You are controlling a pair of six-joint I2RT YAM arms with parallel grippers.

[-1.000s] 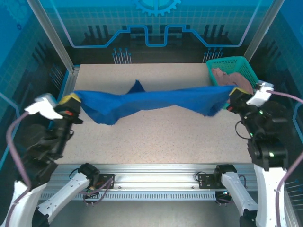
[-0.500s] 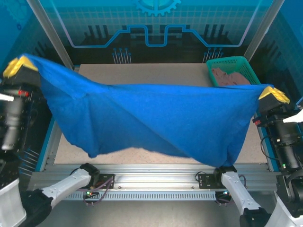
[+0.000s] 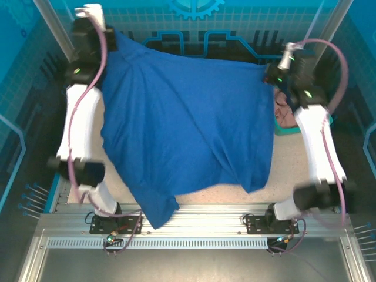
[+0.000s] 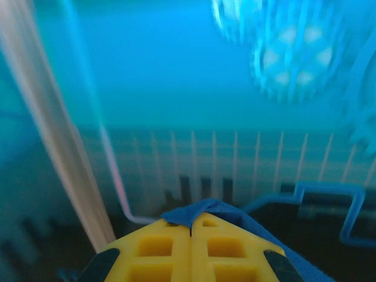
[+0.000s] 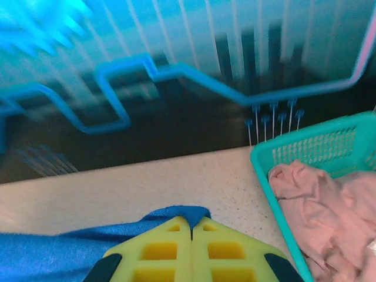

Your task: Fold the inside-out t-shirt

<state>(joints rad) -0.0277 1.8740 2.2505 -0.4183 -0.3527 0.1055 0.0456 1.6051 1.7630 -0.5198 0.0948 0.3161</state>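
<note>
The inside-out t-shirt (image 3: 188, 123) is royal blue and hangs spread as a wide sheet between my two raised arms. Its lower edge trails down to the table's near rail. In the left wrist view, my left gripper (image 4: 191, 226) is shut on a bunched blue corner of the t-shirt (image 4: 205, 208), high near the back left post. My right gripper (image 5: 192, 222) is also shut on a corner of the t-shirt (image 5: 59, 252), above the table beside the basket. In the top view the cloth covers the fingertips of both grippers.
A teal basket (image 5: 261, 161) stands at the back right of the speckled table (image 5: 147, 176) and holds a pinkish-beige garment (image 5: 317, 205). In the top view, part of the basket (image 3: 288, 130) peeks out beside the right arm. Enclosure posts and the blue back wall are close behind both grippers.
Both arms have swung toward the back wall, carrying the shirt. It went from a high stretched band over the table to a spread sheet. Both grips have held.
</note>
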